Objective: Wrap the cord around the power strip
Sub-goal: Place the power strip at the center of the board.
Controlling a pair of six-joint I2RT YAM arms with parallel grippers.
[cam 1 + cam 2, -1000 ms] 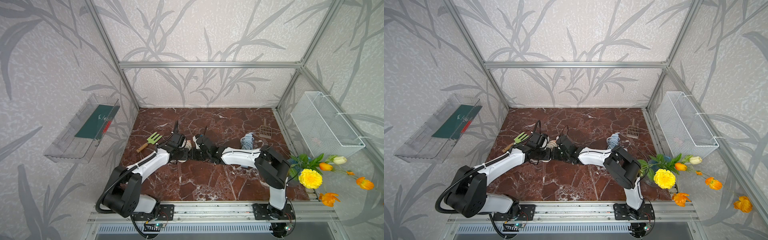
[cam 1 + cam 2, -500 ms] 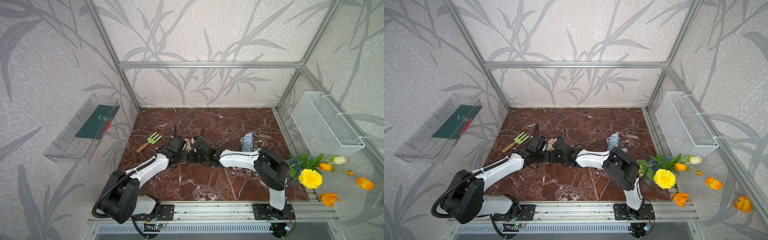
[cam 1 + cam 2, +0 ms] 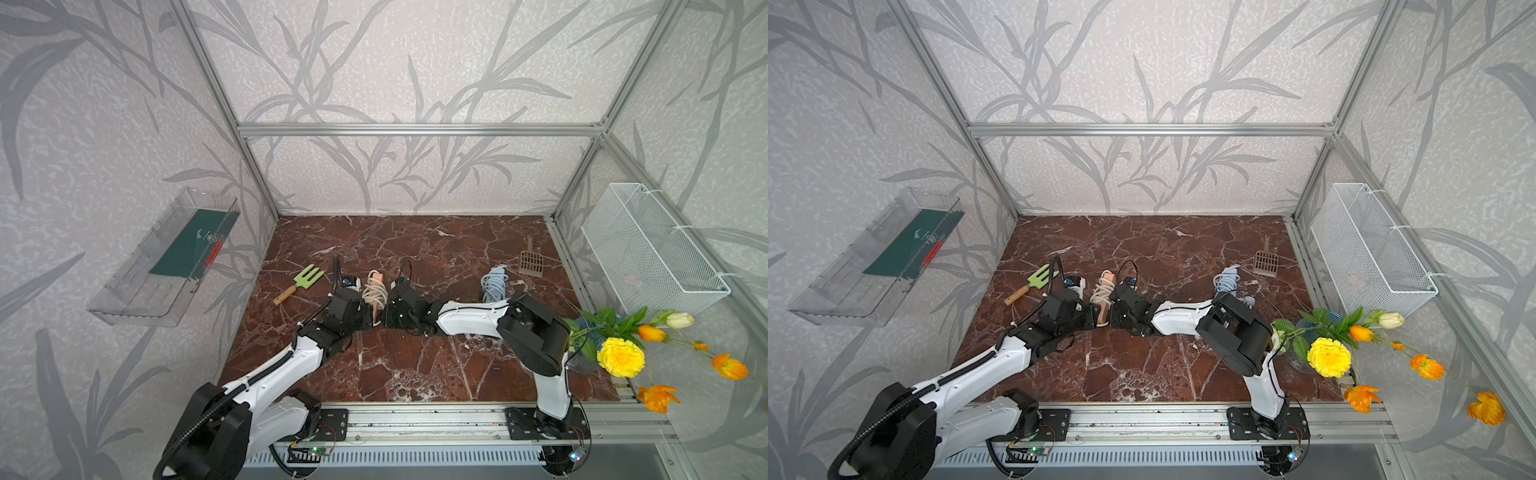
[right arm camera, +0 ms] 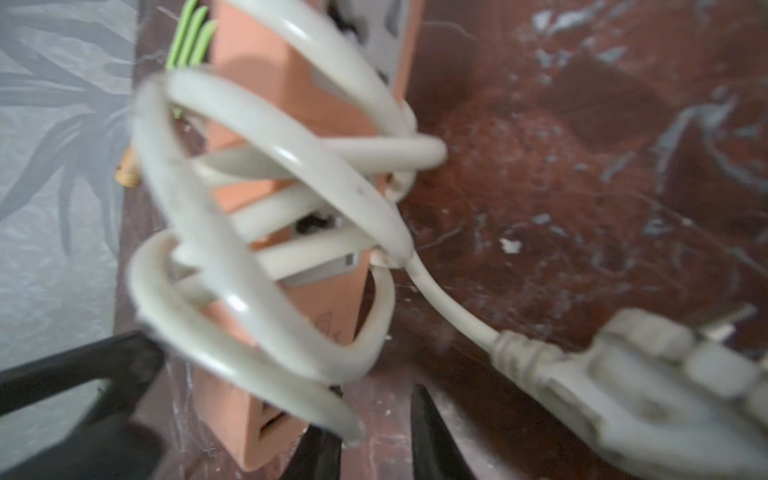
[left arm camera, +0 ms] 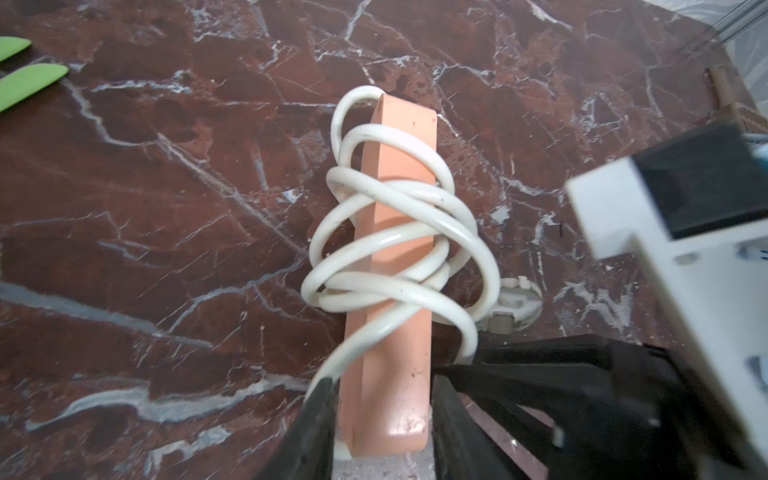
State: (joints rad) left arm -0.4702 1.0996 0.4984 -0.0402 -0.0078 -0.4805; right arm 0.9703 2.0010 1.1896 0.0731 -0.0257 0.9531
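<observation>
Left wrist view, bottom centre: clamping with the left gripper onto the near end of the strip, running up mid-frame. Right wrist view, bottom: holding the right gripper narrow and empty, just below the cord. Probably light and rigid, fine to squeeze by the sides; springy, loose coils. Best grabbed near the plug, lower right.

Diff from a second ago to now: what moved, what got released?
Both stayed over mid-table, the right one lowered: the left end effector is clamped on the near end of the power strip; the right end effector has opened, holding nothing, with the wrapped cord and plug free of it. Unchanged: green fork, scoop, blue cable bundle.
</observation>
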